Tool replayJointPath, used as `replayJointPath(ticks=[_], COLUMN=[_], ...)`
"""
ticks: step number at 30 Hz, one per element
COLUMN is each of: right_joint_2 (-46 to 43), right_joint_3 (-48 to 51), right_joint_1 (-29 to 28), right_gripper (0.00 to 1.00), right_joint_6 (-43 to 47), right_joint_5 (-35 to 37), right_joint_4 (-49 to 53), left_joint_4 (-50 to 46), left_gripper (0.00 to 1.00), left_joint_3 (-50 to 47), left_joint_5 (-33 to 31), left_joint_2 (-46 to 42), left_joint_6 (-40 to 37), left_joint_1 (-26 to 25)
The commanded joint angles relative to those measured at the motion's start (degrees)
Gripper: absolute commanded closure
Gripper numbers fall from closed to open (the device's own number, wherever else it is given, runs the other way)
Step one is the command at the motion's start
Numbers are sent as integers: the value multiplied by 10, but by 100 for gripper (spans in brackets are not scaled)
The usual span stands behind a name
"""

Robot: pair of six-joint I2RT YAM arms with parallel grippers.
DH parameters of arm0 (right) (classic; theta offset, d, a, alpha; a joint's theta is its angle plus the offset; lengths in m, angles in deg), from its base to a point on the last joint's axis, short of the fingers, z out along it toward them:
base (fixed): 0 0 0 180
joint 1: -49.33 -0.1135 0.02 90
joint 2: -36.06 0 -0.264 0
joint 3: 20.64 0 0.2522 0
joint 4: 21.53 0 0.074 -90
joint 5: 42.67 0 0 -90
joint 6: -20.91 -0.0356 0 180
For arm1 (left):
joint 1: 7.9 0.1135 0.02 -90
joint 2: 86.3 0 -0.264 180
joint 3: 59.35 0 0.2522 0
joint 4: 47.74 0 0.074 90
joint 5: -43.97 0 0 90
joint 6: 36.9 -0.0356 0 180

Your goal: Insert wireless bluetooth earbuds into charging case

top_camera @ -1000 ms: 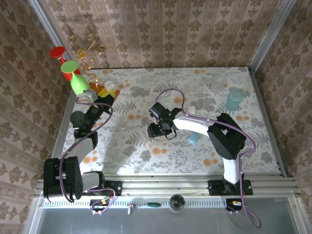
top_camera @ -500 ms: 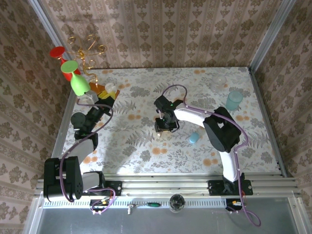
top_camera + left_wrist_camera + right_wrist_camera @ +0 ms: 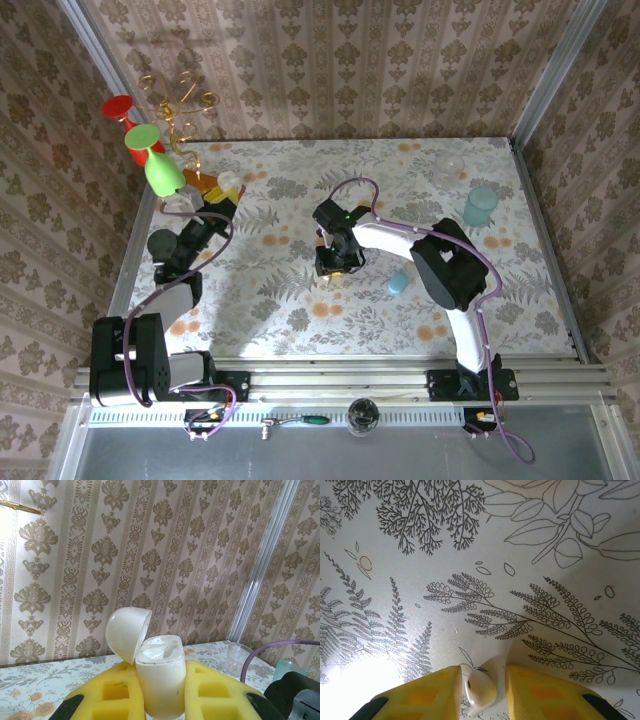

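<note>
White earbud [image 3: 479,692] between right jaws, charging case [image 3: 160,680] in left jaws

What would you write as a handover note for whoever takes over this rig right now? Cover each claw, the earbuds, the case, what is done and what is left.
Left claw: shut on the charging case, held upright off the table, lid open.
Right claw: down at the table, open, yellow fingers either side of one earbud lying there; not clamped yet.
Done: case picked up and opened.
Left: grip this earbud, seat it in the case, then do the second one.
</note>
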Motion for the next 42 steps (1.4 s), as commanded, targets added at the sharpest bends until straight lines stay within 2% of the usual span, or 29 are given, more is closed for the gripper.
replayJointPath(ticks=[1, 18, 28, 34, 42], right_joint_2=[18, 19, 25, -71, -260], right_joint_3=[-10, -14, -15, 54, 168], right_joint_1=[-6, -22, -24, -24, -22], right_gripper=[72, 70, 79, 80, 80], right_joint_6=[6, 43, 43, 69, 155], right_joint_5=[-17, -10, 36, 104, 219], right_joint_4=[21, 61, 52, -47, -198], left_joint_4=[25, 27, 26, -3, -164], left_gripper=[96, 95, 95, 96, 95], left_joint_3=[3, 3, 4, 9, 34], left_joint_5=[14, 16, 20, 54, 126], left_joint_2=[5, 10, 11, 21, 27], left_joint_6=[-4, -6, -6, -24, -150], left_joint_1=[-5, -7, -7, -25, -121])
